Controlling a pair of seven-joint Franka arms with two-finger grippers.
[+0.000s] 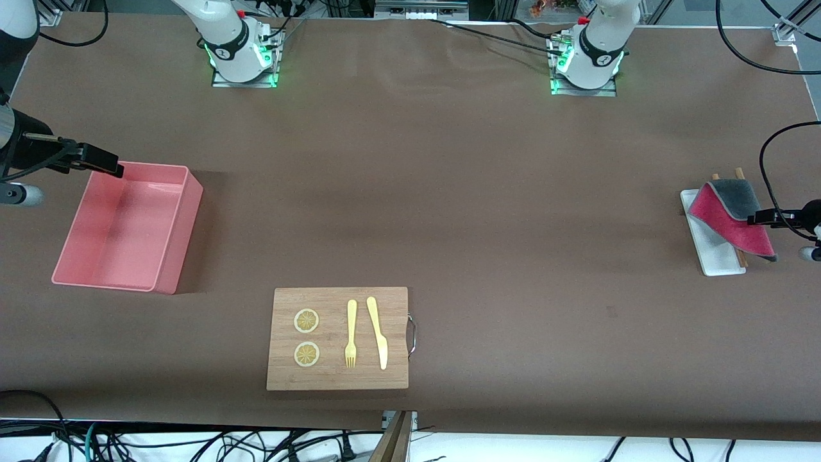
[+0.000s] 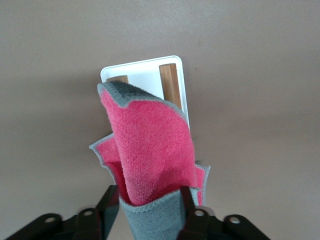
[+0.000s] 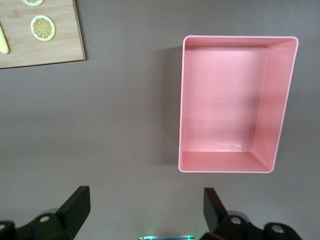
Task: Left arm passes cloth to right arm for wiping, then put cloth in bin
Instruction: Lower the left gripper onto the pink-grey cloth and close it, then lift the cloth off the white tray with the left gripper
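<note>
The left end effector is closing around the cloth above the white tray, while the right end effector waits spread apart by the bin, so the drooping cloth could slip from that shallow pinch.

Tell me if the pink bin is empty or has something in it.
Empty: the bin shows only its bare pink floor in the right wrist view; the cloth is elsewhere.
</note>
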